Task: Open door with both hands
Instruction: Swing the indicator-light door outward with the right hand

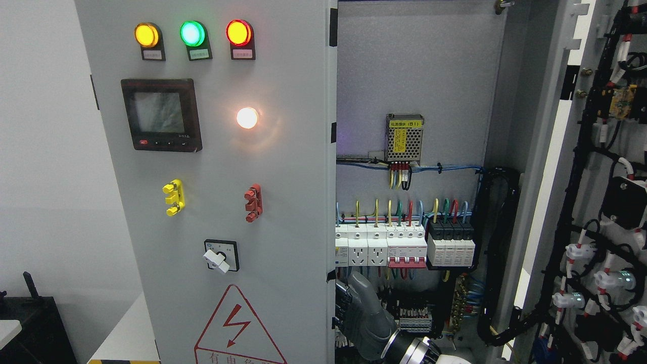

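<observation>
The grey cabinet's left door [283, 202] fills the left half of the head view and carries four indicator lamps, a meter and a rotary switch. The right door [596, 202] stands swung open at the right and shows its inner wiring. My right arm comes in at the bottom, right of the middle. Its grey hand [361, 308] reaches up and left to the inner side of the left door's right edge [331, 303]. The door edge hides part of the hand. My left arm is out of sight.
Inside the open cabinet [414, 101] are a small power supply [404, 137], a row of breakers and sockets [404, 247] and cable bundles [498, 253], close behind my hand. A black object [30, 323] stands at the lower left by the white wall.
</observation>
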`<act>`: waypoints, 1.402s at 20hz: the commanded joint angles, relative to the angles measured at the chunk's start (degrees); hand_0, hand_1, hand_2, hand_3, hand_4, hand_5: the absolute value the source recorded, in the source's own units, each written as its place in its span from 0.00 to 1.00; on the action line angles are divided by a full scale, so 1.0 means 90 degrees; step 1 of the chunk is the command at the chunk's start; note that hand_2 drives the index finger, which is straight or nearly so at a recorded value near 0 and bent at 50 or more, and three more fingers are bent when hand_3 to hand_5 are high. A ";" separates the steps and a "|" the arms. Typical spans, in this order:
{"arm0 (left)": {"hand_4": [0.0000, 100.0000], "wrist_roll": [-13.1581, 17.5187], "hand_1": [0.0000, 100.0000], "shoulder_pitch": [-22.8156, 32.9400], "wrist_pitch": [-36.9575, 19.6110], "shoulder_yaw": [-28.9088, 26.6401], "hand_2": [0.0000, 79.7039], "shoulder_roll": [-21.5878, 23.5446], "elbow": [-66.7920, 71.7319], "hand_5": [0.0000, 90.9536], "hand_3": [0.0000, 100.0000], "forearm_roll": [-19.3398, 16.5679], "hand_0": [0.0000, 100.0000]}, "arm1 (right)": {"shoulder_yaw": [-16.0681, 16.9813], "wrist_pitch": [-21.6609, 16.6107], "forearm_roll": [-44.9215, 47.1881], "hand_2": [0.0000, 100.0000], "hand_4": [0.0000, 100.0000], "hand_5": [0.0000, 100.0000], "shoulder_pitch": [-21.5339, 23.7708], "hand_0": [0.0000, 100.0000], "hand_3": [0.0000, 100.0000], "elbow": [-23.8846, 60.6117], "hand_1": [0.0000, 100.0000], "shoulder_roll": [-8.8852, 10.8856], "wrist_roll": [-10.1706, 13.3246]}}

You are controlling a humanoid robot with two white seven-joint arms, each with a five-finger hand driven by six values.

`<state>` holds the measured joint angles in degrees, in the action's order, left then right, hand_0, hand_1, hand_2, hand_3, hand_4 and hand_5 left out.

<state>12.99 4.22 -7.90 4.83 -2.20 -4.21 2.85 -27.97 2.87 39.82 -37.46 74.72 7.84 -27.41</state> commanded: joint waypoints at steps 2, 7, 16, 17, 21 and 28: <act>0.04 0.0002 0.00 0.0000 -0.0002 0.0000 0.00 0.0000 0.0000 0.00 0.00 0.0006 0.00 | -0.0076 0.0013 0.0155 0.00 0.00 0.00 0.0031 0.00 0.00 0.0086 0.00 -0.0012 -0.0089; 0.04 0.0002 0.00 0.0000 -0.0002 0.0000 0.00 0.0000 0.0000 0.00 0.00 -0.0004 0.00 | -0.0134 0.0013 0.0165 0.00 0.00 0.00 0.0041 0.00 0.00 0.0125 0.00 -0.0021 -0.0099; 0.04 0.0002 0.00 0.0000 -0.0002 0.0000 0.00 0.0000 0.0000 0.00 0.00 -0.0004 0.00 | -0.0203 0.0013 0.0253 0.00 0.00 0.00 0.0118 0.00 0.00 0.0379 0.00 -0.0061 -0.0099; 0.04 0.0002 0.00 0.0000 -0.0002 0.0000 0.00 0.0000 0.0000 0.00 0.00 -0.0004 0.00 | -0.0222 0.0013 0.0253 0.00 0.00 0.00 0.0158 0.00 0.00 0.0447 0.00 -0.0061 -0.0099; 0.04 0.0002 0.00 0.0000 -0.0002 0.0000 0.00 0.0000 0.0000 0.00 0.00 -0.0004 0.00 | -0.0232 0.0013 0.0253 0.00 0.00 0.00 0.0236 0.00 0.00 0.0603 0.00 -0.0061 -0.0099; 0.04 0.0002 0.00 0.0000 -0.0002 0.0000 0.00 0.0000 0.0000 0.00 0.00 0.0006 0.00 | -0.0271 0.0013 0.0263 0.00 0.00 0.00 0.0314 0.00 0.00 0.0848 0.00 -0.0090 -0.0108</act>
<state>12.99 4.22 -7.90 4.83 -2.20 -4.22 2.85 -29.83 2.97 42.05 -35.25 79.23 7.28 -28.28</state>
